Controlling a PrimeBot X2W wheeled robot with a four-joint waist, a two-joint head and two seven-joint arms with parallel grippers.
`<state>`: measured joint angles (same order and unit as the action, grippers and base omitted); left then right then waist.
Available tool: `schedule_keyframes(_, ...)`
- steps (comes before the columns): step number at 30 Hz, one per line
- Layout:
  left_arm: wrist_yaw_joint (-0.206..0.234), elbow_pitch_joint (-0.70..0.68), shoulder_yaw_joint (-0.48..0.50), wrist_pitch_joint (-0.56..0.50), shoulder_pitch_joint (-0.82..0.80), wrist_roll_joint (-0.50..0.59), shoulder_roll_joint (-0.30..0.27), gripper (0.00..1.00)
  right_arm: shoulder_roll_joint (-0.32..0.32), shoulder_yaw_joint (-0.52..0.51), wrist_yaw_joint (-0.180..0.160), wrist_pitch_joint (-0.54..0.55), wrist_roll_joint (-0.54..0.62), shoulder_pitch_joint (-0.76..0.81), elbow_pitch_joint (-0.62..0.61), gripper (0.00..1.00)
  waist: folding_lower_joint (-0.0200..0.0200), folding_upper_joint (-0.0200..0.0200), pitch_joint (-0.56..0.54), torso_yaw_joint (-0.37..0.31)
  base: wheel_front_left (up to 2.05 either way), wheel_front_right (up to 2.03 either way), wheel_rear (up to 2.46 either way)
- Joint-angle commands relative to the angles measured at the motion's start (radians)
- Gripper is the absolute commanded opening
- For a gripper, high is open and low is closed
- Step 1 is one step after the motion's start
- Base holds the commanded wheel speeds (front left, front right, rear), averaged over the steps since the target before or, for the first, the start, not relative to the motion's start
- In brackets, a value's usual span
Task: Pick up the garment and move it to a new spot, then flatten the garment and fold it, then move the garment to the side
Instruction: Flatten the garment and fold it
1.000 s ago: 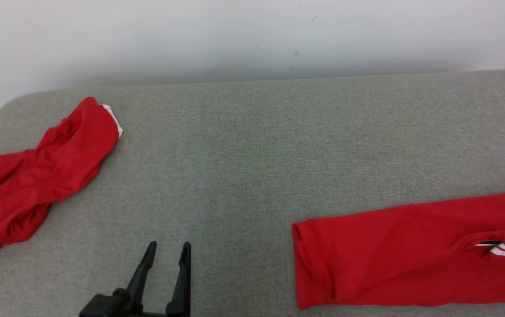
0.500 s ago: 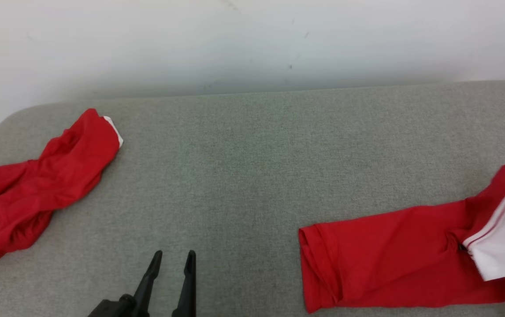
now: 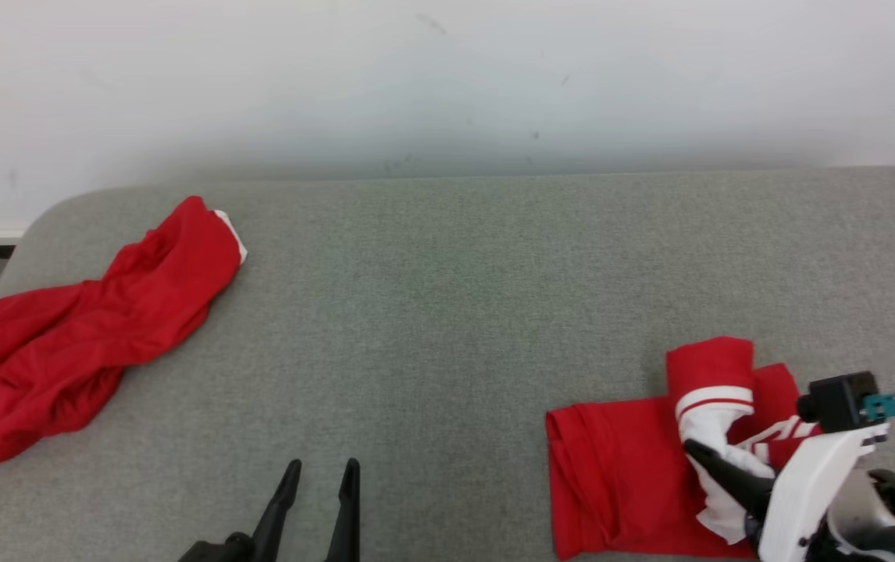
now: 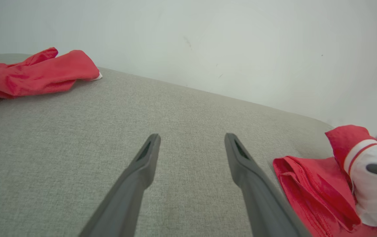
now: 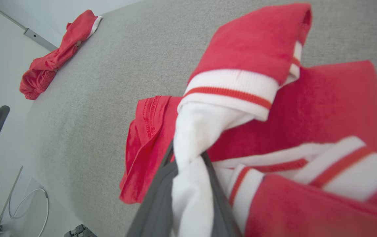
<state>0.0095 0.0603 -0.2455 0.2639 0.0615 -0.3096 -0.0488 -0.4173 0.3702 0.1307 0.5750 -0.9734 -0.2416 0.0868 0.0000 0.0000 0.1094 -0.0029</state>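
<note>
The garment, red with white striped trim, lies at the front right of the grey padded surface. Its right part is doubled back over the red body, and the free hem points left. My right gripper is shut on a white fold of the garment. In the right wrist view the white cloth is pinched between the fingers and bunches above them. My left gripper hangs open over bare surface at the front middle. Its fingers are spread with nothing between them, and the garment lies to their right.
A second red garment lies crumpled at the far left, near the rounded left edge of the surface. A pale wall runs along the back. A broad stretch of grey surface separates the two garments. Off the surface's edge, a white cable lies on the floor.
The head camera has shifted a little. My right gripper came in from the right, carrying the garment's white-trimmed end leftward over its red body, so the garment now looks shorter. The left gripper stays open.
</note>
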Motion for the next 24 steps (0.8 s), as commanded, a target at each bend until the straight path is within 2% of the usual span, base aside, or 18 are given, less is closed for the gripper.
schedule_keyframes(1, 0.001, 0.001, -0.001, 0.000, 0.005, -0.003, -0.003, 1.00, 0.026, 0.007, 0.000, -0.012, 0.023, -0.013, 0.022, 0.00, 0.0000, 0.0000, 0.001, 0.009, 0.00, 0.00, 0.00)
schedule_keyframes(4, 0.004, 0.002, -0.002, 0.000, 0.005, -0.004, -0.004, 1.00, 0.072, 0.013, 0.000, -0.024, 0.049, -0.020, 0.058, 0.00, 0.0000, 0.0000, 0.002, 0.018, 0.00, 0.00, 0.00)
schedule_keyframes(12, 0.008, 0.004, -0.002, 0.000, 0.011, -0.006, -0.004, 1.00, 0.120, 0.018, 0.000, -0.038, 0.079, -0.012, 0.086, 0.00, 0.0000, 0.0000, 0.008, 0.032, 0.00, 0.00, 0.00)
schedule_keyframes(24, 0.006, 0.007, 0.005, 0.000, 0.014, 0.000, -0.004, 1.00, 0.106, 0.040, 0.000, -0.022, 0.081, 0.029, 0.023, 0.00, 0.0000, 0.0000, 0.008, 0.014, 0.00, 0.00, 0.00)
